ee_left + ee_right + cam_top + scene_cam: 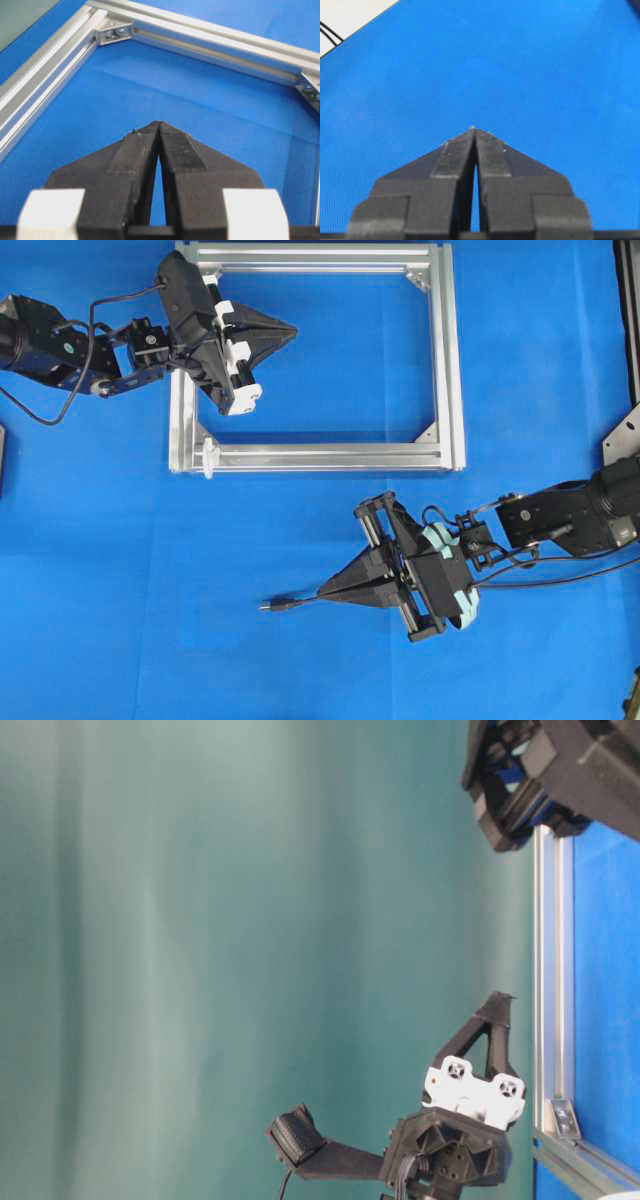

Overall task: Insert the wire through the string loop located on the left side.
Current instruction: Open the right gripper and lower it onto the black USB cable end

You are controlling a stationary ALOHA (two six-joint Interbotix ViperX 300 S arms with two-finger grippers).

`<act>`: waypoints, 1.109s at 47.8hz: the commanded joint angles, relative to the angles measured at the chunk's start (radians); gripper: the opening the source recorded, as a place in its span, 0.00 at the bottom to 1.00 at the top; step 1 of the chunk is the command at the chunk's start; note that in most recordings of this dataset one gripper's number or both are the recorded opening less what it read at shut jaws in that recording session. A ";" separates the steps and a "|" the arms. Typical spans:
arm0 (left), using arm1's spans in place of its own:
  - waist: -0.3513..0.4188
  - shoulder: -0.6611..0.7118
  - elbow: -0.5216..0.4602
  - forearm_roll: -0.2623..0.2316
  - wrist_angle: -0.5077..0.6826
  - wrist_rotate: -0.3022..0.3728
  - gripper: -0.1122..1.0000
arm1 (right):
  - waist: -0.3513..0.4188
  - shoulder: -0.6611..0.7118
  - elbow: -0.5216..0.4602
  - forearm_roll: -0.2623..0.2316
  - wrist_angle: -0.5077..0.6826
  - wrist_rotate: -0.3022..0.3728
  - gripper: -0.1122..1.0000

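The wire's black plug (pixel 272 605) lies on the blue cloth at lower centre, and its cable runs right, under my right gripper (pixel 324 592). That gripper is shut just above the cable, tips pointing left; the right wrist view shows its jaws (pixel 474 129) pressed together with only cloth ahead and no wire. The string loop (pixel 208 456) is a small white ring at the lower left corner of the silver frame (pixel 448 360). My left gripper (pixel 293 330) hovers inside the frame's upper left part, shut and empty, its tips (pixel 159 123) touching.
The rectangular aluminium frame has corner brackets (pixel 114 33) and encloses bare blue cloth. Black robot cables (pixel 560 582) trail along the right arm. A dark object (pixel 2 455) sits at the table's left edge, and pale fixtures (pixel 625 430) stand at the right edge.
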 commanded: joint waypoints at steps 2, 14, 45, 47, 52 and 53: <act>-0.012 -0.040 -0.012 0.023 0.020 0.000 0.10 | 0.008 -0.061 -0.014 0.003 -0.002 0.014 0.11; -0.012 -0.040 -0.014 0.025 0.021 -0.002 0.10 | 0.008 -0.063 -0.018 0.000 0.011 0.055 0.08; -0.012 -0.040 -0.015 0.025 0.021 -0.003 0.10 | 0.014 -0.057 -0.021 0.025 0.077 0.120 0.90; -0.012 -0.040 -0.015 0.026 0.021 -0.003 0.10 | 0.014 -0.052 -0.023 0.025 0.077 0.121 0.91; -0.012 -0.040 -0.014 0.026 0.021 -0.003 0.10 | 0.015 -0.025 -0.028 0.034 0.075 0.123 0.92; -0.012 -0.040 -0.014 0.026 0.021 -0.003 0.10 | 0.015 -0.017 -0.029 0.037 0.074 0.123 0.92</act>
